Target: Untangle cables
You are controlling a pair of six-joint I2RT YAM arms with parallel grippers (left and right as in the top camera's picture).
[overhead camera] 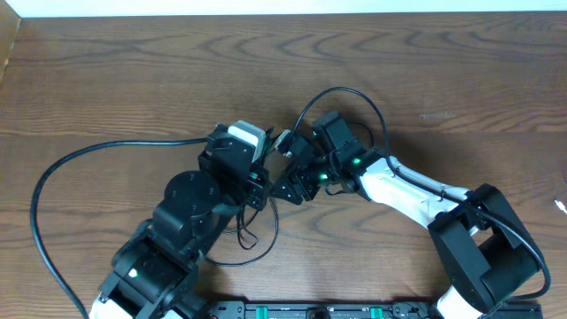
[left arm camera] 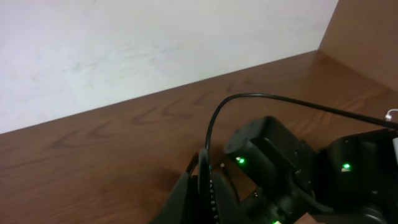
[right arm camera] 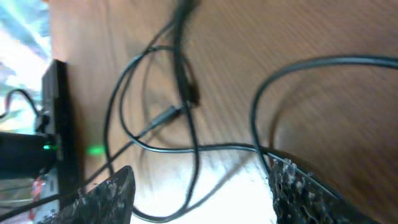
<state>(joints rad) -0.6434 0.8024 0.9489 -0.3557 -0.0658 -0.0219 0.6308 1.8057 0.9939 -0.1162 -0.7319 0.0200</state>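
Tangled cables (right arm camera: pixel 188 93) on the bench (overhead camera: pixel 133 71), between the arms.
Left end effector (left arm camera: pixel 202 180) pinches one strand; right end effector (right arm camera: pixel 199 183) gapes wide above (pulling hard could cinch the loops).

The bench (overhead camera: pixel 133 80) is brown wood with a bold grain and a soft sheen. The cables (right arm camera: pixel 186 87) have smooth, black, faintly glossy sheathing. The right gripper (right arm camera: pixel 199 193) has fingers (right arm camera: pixel 298 190) faced in something rough, speckled and grey. Its arm shell (overhead camera: pixel 399 190) is glossy white plastic, and the left arm's housing (overhead camera: pixel 190 199) is matt black.
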